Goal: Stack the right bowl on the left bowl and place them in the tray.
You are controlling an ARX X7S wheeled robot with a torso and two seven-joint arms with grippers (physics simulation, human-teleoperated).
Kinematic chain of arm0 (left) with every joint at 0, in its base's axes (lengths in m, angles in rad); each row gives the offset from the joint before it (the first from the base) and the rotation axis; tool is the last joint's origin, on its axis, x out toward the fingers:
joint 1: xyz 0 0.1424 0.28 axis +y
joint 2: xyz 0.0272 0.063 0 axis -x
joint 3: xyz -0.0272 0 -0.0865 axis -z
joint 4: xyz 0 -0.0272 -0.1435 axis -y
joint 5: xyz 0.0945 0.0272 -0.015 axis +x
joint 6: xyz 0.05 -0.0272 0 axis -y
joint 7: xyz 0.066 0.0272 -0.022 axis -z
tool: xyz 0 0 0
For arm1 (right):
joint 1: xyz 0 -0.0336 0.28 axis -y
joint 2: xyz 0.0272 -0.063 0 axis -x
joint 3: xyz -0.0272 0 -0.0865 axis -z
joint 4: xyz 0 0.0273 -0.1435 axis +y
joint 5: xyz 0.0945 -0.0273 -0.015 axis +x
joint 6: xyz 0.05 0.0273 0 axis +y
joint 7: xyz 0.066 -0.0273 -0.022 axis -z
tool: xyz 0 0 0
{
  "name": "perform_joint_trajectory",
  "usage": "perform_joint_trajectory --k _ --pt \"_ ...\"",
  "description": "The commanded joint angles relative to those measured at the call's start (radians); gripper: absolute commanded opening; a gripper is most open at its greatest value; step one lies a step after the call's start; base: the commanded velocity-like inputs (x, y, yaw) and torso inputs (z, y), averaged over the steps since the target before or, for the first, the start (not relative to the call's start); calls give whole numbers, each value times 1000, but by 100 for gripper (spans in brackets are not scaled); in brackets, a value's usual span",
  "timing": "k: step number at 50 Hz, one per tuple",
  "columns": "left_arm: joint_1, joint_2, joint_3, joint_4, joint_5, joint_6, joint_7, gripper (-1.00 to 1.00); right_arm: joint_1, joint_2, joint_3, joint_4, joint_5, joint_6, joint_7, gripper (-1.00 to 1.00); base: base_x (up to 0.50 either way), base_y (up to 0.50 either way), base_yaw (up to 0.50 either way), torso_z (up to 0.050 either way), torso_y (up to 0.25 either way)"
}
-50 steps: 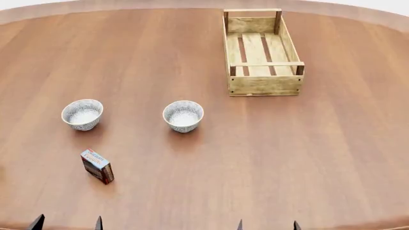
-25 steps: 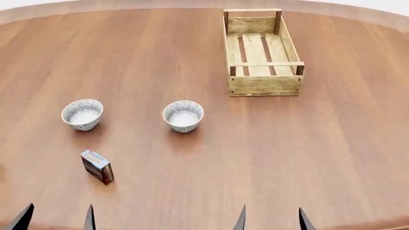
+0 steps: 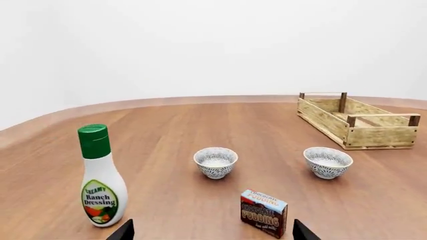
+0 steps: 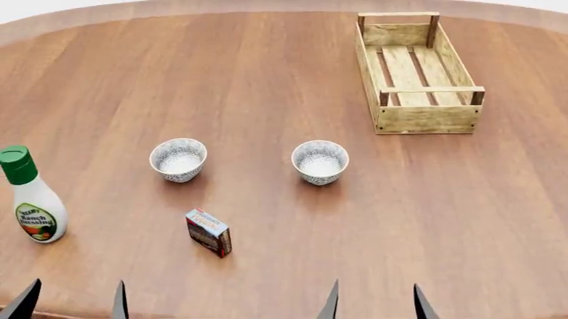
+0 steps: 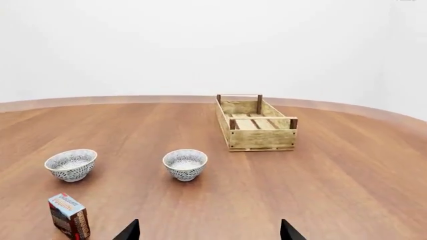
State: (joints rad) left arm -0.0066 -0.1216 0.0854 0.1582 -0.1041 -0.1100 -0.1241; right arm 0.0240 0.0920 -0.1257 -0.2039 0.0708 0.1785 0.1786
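Two small patterned bowls stand upright and apart on the wooden table. The left bowl (image 4: 178, 159) (image 3: 215, 162) (image 5: 71, 164) and the right bowl (image 4: 320, 161) (image 3: 327, 162) (image 5: 185, 164) are both empty. The tray (image 4: 417, 73) (image 3: 353, 121) (image 5: 255, 123), a light-wood slatted crate, lies empty at the far right. My left gripper (image 4: 73, 302) (image 3: 209, 232) hangs open near the table's front edge, well short of the bowls. My right gripper (image 4: 374, 302) (image 5: 209, 232) is open too, in front of the right bowl, holding nothing.
A ranch dressing bottle (image 4: 29, 197) (image 3: 100, 177) stands at the left. A small pudding box (image 4: 209, 232) (image 3: 264, 212) (image 5: 69, 216) stands in front of the left bowl. The round table's edge (image 4: 266, 5) curves behind the tray.
The head view has swung left: bowls, box and tray sit further right in it, and the ranch bottle has come into view. The fingertips show about as much as half a second ago.
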Motion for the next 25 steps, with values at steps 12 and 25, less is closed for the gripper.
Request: perform_joint_trajectory --k 12,25 --pt "-1 -17 21 7 -17 -5 -23 100 6 26 -28 -1 16 10 31 100 0 0 0 0 0" --pt "-81 -40 20 151 -95 -252 -33 100 77 37 -23 -99 75 222 40 100 0 0 0 0 0"
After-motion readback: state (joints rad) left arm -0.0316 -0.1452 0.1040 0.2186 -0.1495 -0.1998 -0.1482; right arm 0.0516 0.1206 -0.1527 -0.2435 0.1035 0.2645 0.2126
